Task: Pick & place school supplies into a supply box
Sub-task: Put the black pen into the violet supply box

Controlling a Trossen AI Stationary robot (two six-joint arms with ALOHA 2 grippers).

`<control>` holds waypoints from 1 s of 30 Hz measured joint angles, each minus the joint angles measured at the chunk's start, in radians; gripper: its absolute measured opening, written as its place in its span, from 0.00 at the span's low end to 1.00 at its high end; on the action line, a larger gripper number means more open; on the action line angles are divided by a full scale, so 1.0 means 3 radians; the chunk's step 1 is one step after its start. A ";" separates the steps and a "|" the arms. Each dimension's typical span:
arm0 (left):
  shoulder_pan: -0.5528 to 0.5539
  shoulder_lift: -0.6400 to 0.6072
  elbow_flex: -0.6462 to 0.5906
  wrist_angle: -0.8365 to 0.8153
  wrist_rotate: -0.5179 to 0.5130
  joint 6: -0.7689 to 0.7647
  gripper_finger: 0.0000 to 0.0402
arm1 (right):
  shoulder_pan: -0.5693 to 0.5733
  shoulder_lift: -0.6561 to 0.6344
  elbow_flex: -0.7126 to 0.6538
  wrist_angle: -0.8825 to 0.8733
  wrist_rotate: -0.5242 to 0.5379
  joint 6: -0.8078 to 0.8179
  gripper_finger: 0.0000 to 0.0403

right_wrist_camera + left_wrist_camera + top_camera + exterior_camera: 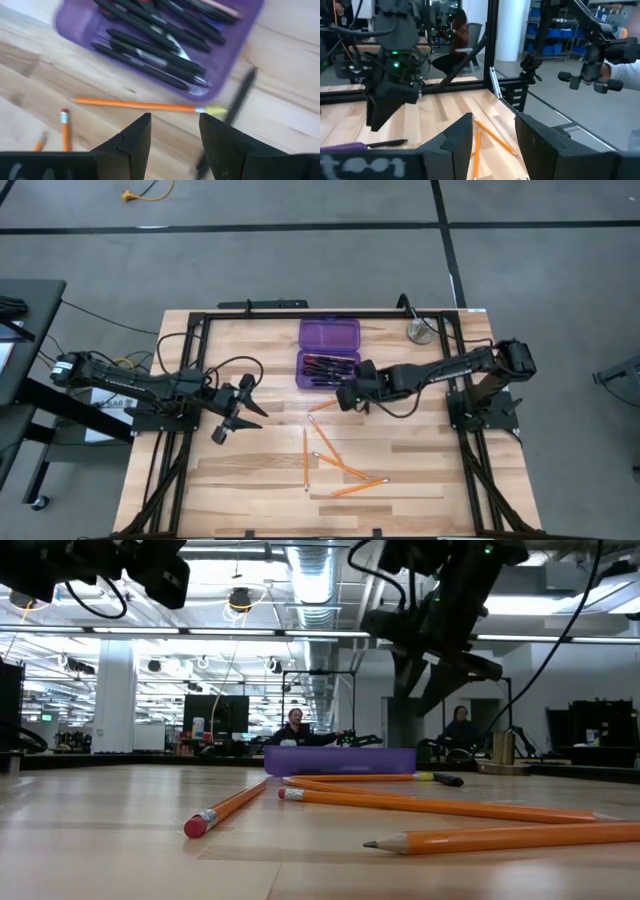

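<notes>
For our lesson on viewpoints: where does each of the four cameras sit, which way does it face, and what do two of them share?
High: overhead, straight down; both arms and the purple box.
Low: tabletop height, level across the orange pencils; arms hang above.
Left wrist: behind the open left pincer, facing the right arm.
Right wrist: behind the open right pincer, facing down at the box.
Shared: every view shows pencils.

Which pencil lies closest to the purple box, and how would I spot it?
Find the purple box at the table's far middle. Just beside its near edge, under the right tool, lies an orange pencil. Unlike the pencils scattered nearer the front, it runs along the box edge beside a loose black pen.
</notes>
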 joint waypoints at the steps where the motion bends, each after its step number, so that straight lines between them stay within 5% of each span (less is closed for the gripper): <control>1: 0.0000 0.0002 0.0000 -0.0009 0.0000 -0.0017 0.34 | -0.0049 0.0000 0.0025 -0.0087 -0.0063 0.0000 0.40; 18: 0.0000 0.0001 0.0000 -0.0033 -0.0002 -0.0060 0.34 | -0.0621 0.0424 0.0059 -0.0353 -0.0925 -0.0082 0.40; 30: 0.0000 0.0001 0.0000 -0.0063 -0.0003 -0.0040 0.34 | -0.0594 0.0534 0.0058 -0.0467 -0.1032 -0.0230 0.40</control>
